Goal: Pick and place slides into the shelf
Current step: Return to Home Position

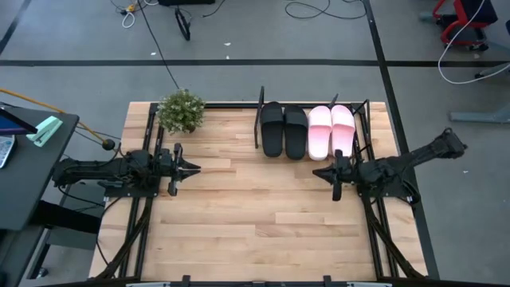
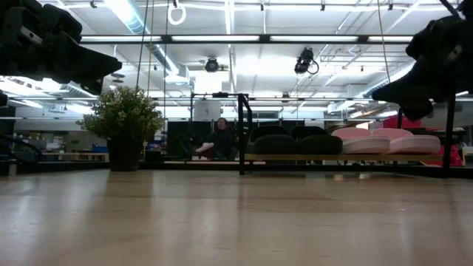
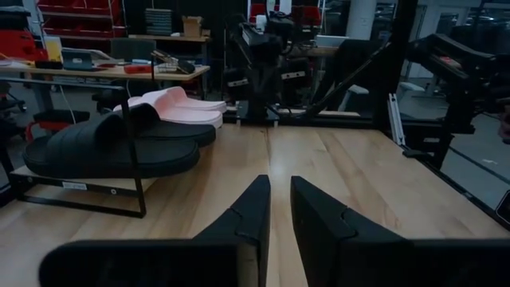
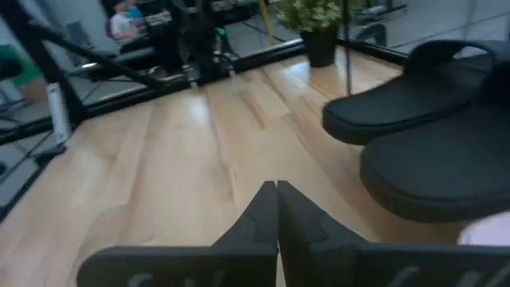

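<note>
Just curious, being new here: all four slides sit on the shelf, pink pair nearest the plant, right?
Not quite: the black pair is nearest the plant; the pink pair is farther off. All four do sit on the shelf, as the high view shows.

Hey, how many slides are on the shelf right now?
4, side by side on the shelf at the far edge of the table: outer black slide, inner black slide, inner pink slide, outer pink slide, left to right in the high view. None seems hidden.
</note>
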Controlling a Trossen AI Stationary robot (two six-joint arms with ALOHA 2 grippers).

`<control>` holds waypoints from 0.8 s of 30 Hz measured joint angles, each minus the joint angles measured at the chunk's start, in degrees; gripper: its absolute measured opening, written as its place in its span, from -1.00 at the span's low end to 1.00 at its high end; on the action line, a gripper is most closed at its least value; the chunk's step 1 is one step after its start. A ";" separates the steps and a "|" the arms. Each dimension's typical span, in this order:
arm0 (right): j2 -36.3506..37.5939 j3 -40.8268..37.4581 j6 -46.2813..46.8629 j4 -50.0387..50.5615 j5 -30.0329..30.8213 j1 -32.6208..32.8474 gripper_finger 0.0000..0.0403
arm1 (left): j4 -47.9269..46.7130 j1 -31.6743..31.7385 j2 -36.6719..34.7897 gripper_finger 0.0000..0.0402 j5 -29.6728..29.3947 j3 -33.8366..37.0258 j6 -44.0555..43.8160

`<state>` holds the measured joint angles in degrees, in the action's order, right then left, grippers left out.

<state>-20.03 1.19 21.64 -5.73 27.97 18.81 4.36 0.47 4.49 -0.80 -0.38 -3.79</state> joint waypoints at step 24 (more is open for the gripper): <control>9.58 0.00 -2.80 3.57 -34.92 -25.53 -1.00 | 0.07 0.00 0.00 -0.72 0.00 -0.01 0.02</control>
<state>-10.45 1.19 18.84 -2.16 -6.96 -6.72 4.43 0.47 4.49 -0.80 -0.38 -3.77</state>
